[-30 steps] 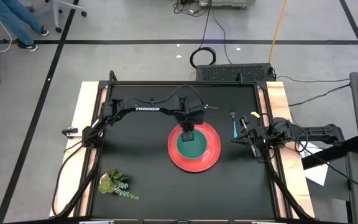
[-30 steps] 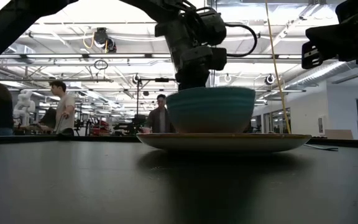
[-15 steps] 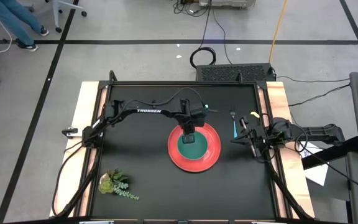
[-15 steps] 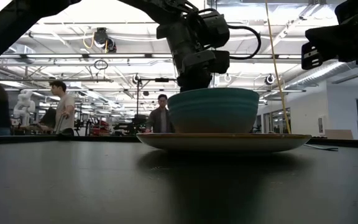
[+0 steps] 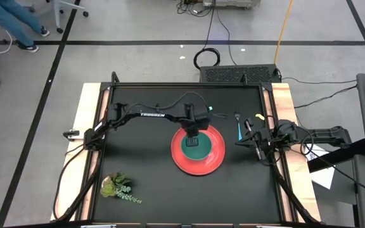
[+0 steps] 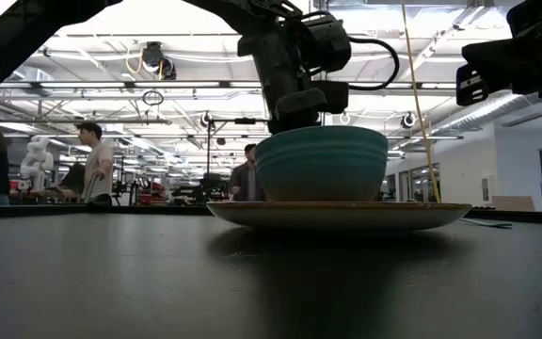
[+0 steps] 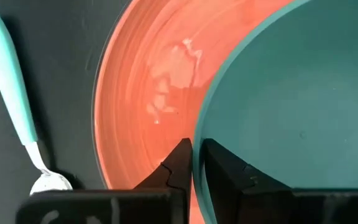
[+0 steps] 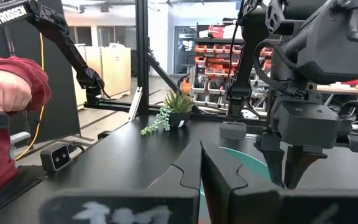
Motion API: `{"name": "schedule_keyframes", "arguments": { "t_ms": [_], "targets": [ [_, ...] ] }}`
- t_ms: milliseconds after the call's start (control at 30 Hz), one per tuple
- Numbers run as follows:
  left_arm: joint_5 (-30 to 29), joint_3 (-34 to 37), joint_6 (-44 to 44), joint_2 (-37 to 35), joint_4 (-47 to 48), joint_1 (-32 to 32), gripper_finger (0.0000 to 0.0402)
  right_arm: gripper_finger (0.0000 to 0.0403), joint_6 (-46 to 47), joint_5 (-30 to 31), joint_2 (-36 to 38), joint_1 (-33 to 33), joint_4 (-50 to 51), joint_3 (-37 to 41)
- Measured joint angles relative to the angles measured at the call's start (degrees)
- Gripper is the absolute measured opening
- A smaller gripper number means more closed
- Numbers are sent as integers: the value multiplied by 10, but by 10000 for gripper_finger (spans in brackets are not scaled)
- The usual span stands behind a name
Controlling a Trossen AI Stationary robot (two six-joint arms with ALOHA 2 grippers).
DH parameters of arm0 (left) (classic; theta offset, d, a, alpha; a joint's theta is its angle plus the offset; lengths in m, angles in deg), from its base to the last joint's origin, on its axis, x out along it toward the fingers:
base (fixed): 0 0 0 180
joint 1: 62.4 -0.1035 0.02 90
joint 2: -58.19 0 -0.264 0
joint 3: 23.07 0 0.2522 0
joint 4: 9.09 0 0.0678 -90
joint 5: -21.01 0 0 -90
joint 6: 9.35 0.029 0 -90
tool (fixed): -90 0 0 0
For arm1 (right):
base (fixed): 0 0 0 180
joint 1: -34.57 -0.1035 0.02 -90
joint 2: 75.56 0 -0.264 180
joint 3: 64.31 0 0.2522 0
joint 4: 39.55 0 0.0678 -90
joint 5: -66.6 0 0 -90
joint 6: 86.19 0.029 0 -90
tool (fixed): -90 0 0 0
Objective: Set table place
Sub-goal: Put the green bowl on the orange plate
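The teal-green bowl (image 5: 194,145) stands on the round red plate (image 5: 199,151) at the table's middle; the low view shows the bowl (image 6: 321,164) resting by its base on the plate (image 6: 339,214). My left gripper (image 5: 194,131) is above the bowl's far rim and is shut on it. The teal-handled spoon (image 7: 8,68) lies on the table beside the plate, on its far side. The blue-handled fork (image 5: 238,125) lies right of the plate. My right gripper (image 8: 201,163) is shut and empty; it hovers near the table's right edge, beside the fork. My left gripper holds the bowl by its far rim (image 7: 199,134), one finger (image 7: 225,167) inside the bowl and the other outside over the plate. The fingers come from above, pointing down. The bowl sits upright with its base on the plate.
A leafy plant sprig (image 5: 118,187) lies near the table's near left corner. Pale wooden strips (image 5: 89,120) run along the left and right sides. A person's hand in a red sleeve (image 8: 5,87) shows in the right wrist view. People stand in the room beyond the table (image 6: 92,160).
My left wrist has shifted slightly toward the table's right while keeping hold of the rim. The bowl has stayed on the plate, nudged only a little. My right arm has kept still.
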Motion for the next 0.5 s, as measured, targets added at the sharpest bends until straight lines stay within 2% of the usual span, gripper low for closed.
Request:
{"name": "schedule_keyframes", "arguments": {
  "t_ms": [500],
  "targets": [
    [-79, 0, 4, -1, -2, 29, 42, 0, 3, 0, 0, 0, 0, 0]
  ]
}}
